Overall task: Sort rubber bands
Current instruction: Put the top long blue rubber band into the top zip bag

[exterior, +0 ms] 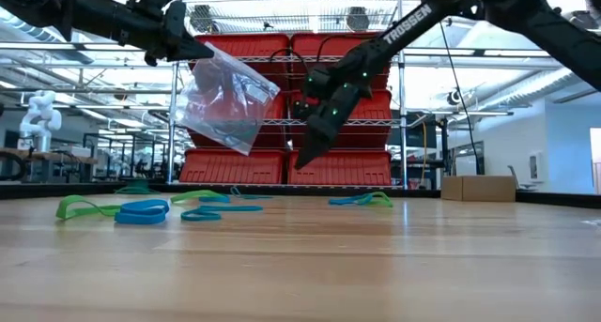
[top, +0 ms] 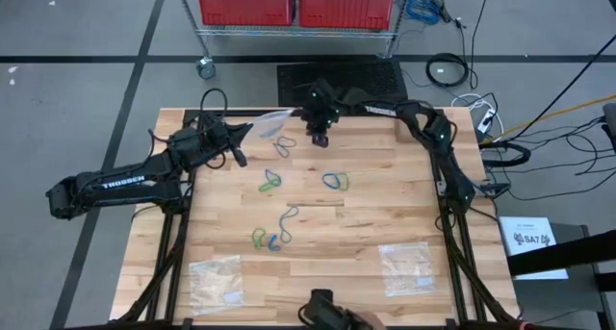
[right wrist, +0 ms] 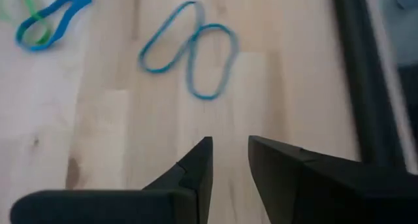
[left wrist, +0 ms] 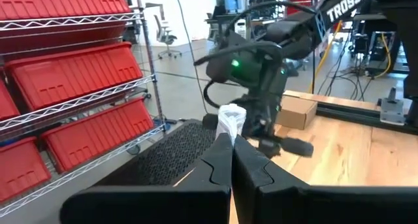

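**Bag held up, right claw empty over the bands**

The left claw point(top: 245, 131) is clenched on a clear bag point(exterior: 225, 97), lifted above the worktop point(top: 385, 224). The right claw point(right wrist: 228, 152) hovers part-spread, grasping nothing, near 2 blue rubber bands point(right wrist: 189, 51). Other bands point(top: 271, 183) lie scattered mid-worktop. Next, I think, it must descend and pinch 1 band.

Readable text on the robot arms and on a sheet beside the table

White "TROSSEN" lettering runs along the left arm point(top: 115, 183) in the high view and along the right arm point(exterior: 413, 26) in the low view; a white sheet point(top: 532, 240) right of the table reads roughly "SA7".
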Controlling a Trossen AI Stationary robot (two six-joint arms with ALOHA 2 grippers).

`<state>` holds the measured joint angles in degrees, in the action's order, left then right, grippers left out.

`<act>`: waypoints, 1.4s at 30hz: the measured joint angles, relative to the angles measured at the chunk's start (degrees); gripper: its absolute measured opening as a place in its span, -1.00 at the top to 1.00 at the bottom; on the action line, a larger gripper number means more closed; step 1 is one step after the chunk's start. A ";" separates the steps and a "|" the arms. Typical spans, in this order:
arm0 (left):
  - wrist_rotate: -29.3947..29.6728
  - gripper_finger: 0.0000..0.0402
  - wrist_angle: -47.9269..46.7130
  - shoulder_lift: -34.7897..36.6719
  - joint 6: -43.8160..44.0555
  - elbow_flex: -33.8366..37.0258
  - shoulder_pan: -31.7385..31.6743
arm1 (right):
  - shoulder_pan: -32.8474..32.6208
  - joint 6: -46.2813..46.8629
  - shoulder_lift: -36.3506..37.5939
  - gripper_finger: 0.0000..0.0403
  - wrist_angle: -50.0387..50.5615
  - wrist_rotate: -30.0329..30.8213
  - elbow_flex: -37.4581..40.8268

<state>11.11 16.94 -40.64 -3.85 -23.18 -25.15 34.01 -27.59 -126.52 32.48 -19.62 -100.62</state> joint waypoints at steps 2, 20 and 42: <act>0.10 1.00 0.02 0.00 -0.40 0.00 0.01 | -0.45 -1.94 -0.39 0.55 1.06 -0.19 0.04; 5.71 1.00 -9.04 -4.18 -2.77 -0.02 0.01 | -10.34 -2.38 12.41 0.97 27.76 3.39 0.02; 6.18 1.00 5.22 -40.04 2.04 -1.04 -4.50 | -16.71 1.59 21.11 1.00 31.05 7.70 0.02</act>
<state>17.29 22.16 -80.68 -1.81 -24.22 -29.65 17.30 -26.00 -105.41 63.53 -11.92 -100.60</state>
